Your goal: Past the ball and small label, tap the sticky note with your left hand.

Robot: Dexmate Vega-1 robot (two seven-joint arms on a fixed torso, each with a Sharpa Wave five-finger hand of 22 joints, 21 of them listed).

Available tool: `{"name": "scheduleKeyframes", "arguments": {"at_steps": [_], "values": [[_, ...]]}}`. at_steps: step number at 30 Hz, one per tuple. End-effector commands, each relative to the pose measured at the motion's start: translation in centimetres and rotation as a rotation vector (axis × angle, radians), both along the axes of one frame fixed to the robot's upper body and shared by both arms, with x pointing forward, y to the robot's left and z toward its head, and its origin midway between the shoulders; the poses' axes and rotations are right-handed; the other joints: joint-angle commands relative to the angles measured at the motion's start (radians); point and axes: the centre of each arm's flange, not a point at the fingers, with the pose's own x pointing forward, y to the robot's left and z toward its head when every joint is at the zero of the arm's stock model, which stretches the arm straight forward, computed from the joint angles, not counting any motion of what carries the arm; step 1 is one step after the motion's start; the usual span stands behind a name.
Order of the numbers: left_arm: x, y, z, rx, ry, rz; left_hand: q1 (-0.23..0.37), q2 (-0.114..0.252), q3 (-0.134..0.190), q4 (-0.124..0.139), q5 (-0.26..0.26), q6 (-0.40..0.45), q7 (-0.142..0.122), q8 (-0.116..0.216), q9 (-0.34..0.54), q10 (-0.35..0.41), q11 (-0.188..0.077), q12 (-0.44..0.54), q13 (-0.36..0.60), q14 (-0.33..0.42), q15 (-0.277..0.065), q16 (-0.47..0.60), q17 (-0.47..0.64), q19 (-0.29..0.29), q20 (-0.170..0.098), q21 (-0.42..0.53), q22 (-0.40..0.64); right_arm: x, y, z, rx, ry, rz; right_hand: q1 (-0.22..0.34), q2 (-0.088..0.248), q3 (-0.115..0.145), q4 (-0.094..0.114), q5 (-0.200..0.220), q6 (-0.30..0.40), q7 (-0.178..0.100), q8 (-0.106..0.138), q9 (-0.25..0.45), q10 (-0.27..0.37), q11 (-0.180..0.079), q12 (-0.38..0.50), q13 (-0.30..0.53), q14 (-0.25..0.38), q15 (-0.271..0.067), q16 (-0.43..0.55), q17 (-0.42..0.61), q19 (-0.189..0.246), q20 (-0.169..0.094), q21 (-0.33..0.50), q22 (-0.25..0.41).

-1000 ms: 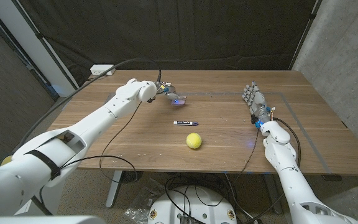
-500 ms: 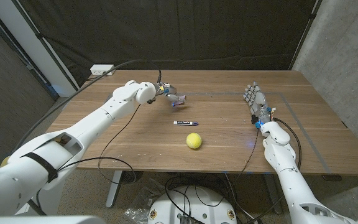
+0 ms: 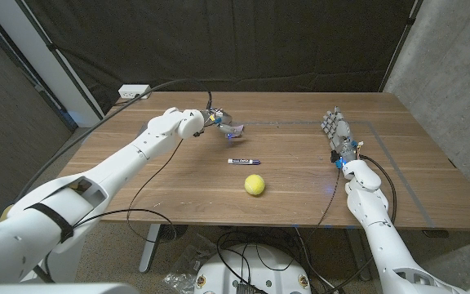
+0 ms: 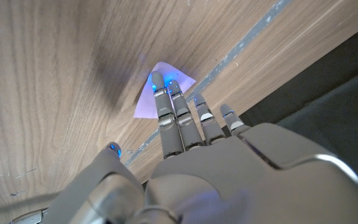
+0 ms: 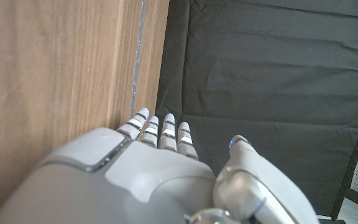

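We take the ball (image 3: pixel 254 184) as our landmark: it is yellow and sits on the wooden table (image 3: pixel 178 188) toward the near edge, roughly midway across. Just beyond it, slightly toward our left side, lies the small label (image 3: pixel 243 161), a narrow white strip with dark print, apart from the ball. Farther back again, past the label and still a little to the left, is the sticky note (image 3: pixel 235 129), pale purple, lying on the wood beside a grey line of tape (image 4: pixel 247 42) that runs along the table's far part.

Our left hand (image 3: pixel 223 124) reaches over that note from the left. In the left wrist view the fingers (image 4: pixel 169 118) are stretched out straight and close together, their tips over the note (image 4: pixel 160 93), with a blue glow at the tips. They hold nothing. We cannot tell from either picture whether the tips actually press the paper or hang just above it.

Our right hand (image 3: pixel 336 134) is well to the right of the ball, near the table's right side, standing with its fingers pointing toward the far edge. The right wrist view shows its fingers (image 5: pixel 160 132) extended side by side with the thumb apart, gripping nothing.

A white power strip (image 3: pixel 134 91) sits at the far left corner, well apart from the ball.
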Motion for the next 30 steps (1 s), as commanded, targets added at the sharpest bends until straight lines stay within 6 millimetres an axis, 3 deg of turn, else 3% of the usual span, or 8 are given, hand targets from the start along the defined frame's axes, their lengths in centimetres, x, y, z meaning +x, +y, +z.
{"name": "scheduleKeyframes", "arguments": {"at_steps": [1,4,6,9,10,16,23,30], "values": [[-0.9,0.4,0.5,-0.025,-0.170,-0.029,0.014,0.005,0.001,-0.003,0.005,-0.022,0.000,-0.010,0.005,-0.017,0.011,-0.002,0.005,-0.007,-0.090,-0.006,0.004,-0.009,0.007,-0.006,0.002,0.2,0.1,-0.1,0.001,0.003,0.002,-0.007,-0.003,0.001,0.000,0.000,-0.007,0.005,-0.004,0.004,0.004,0.003,-0.002,0.001,-0.001,0.004,0.002,0.001,0.001,-0.006,-0.001,0.001],[-1.2,0.6,0.6,-0.044,-0.224,-0.041,0.030,0.011,0.005,-0.009,0.006,-0.103,-0.034,-0.041,0.008,-0.065,0.010,-0.006,0.015,-0.022,-0.082,-0.018,0.006,-0.005,0.008,-0.012,0.005,0.3,0.1,0.0,0.000,0.005,0.002,-0.008,-0.003,0.001,0.000,0.000,-0.007,0.005,-0.003,0.004,0.005,0.002,-0.002,0.001,-0.001,0.005,0.002,0.001,0.001,-0.006,-0.001,0.001],[-1.6,0.7,0.5,-0.046,-0.306,-0.037,0.053,0.023,0.011,-0.013,0.002,-0.300,-0.076,-0.092,0.011,-0.194,-0.001,-0.022,0.022,-0.073,-0.075,-0.033,0.011,-0.011,0.014,-0.024,0.009,0.4,0.2,0.0,0.000,0.004,0.003,-0.008,-0.003,0.001,0.000,0.000,-0.007,0.004,-0.004,0.004,0.004,0.002,-0.003,0.001,-0.001,0.005,0.002,0.001,0.001,-0.006,-0.001,0.001],[-1.9,1.0,0.4,-0.073,-0.376,-0.035,0.060,0.030,0.007,-0.008,-0.006,-0.489,-0.101,-0.098,0.011,-0.345,-0.011,-0.027,0.019,-0.151,-0.062,-0.036,0.015,-0.020,0.019,-0.037,0.012,0.4,0.2,0.2,-0.004,0.002,0.004,-0.008,-0.003,0.002,-0.001,0.000,-0.007,0.004,-0.003,0.004,0.005,0.003,-0.003,0.001,-0.002,0.005,0.002,0.001,0.001,-0.006,-0.001,0.001],[-2.0,1.1,0.4,-0.091,-0.394,-0.041,0.060,0.032,0.006,-0.006,-0.009,-0.535,-0.107,-0.098,0.011,-0.377,0.004,-0.026,0.018,-0.166,-0.057,-0.035,0.016,-0.022,0.019,-0.040,0.013,0.4,0.2,0.2,-0.005,0.002,0.004,-0.008,-0.003,0.002,-0.001,0.000,-0.007,0.004,-0.003,0.004,0.005,0.003,-0.003,0.001,-0.002,0.005,0.002,0.001,0.001,-0.006,-0.001,0.001],[-2.7,2.3,0.6,-0.208,-0.472,-0.084,0.068,0.046,0.006,-0.001,-0.019,-0.707,-0.154,-0.097,0.009,-0.519,-0.002,-0.029,0.011,-0.288,-0.033,-0.047,0.016,-0.010,0.020,-0.043,0.013,0.4,0.4,0.6,-0.017,0.001,0.001,-0.009,-0.004,0.001,-0.001,0.000,-0.005,0.002,-0.002,0.004,0.005,0.004,-0.003,0.001,-0.002,0.004,0.002,0.001,0.001,-0.006,-0.001,0.001],[-3.3,3.9,1.0,-0.412,-0.438,-0.155,0.072,0.057,0.009,0.002,-0.028,-0.778,-0.202,-0.095,0.008,-0.592,-0.011,-0.030,0.005,-0.298,-0.031,-0.033,0.015,0.024,0.000,-0.034,0.014,0.3,1.0,1.0,-0.033,0.002,0.000,-0.010,-0.004,0.002,-0.001,0.000,0.003,0.000,0.001,0.004,0.009,0.004,-0.002,0.001,-0.001,0.000,0.002,0.001,0.001,-0.006,-0.001,0.001],[-3.8,5.7,1.0,-0.621,-0.395,-0.247,0.060,0.088,0.015,0.021,-0.035,-0.818,-0.148,-0.095,0.005,-0.601,-0.014,-0.021,0.000,-0.331,-0.050,-0.038,0.012,0.022,-0.018,-0.036,0.015,-0.1,1.7,1.2,-0.058,0.013,-0.014,-0.011,-0.005,0.002,-0.002,0.000,0.015,-0.002,0.004,0.004,0.021,0.002,0.003,0.001,0.004,-0.007,0.003,0.000,0.008,-0.014,0.002,0.001]]}}
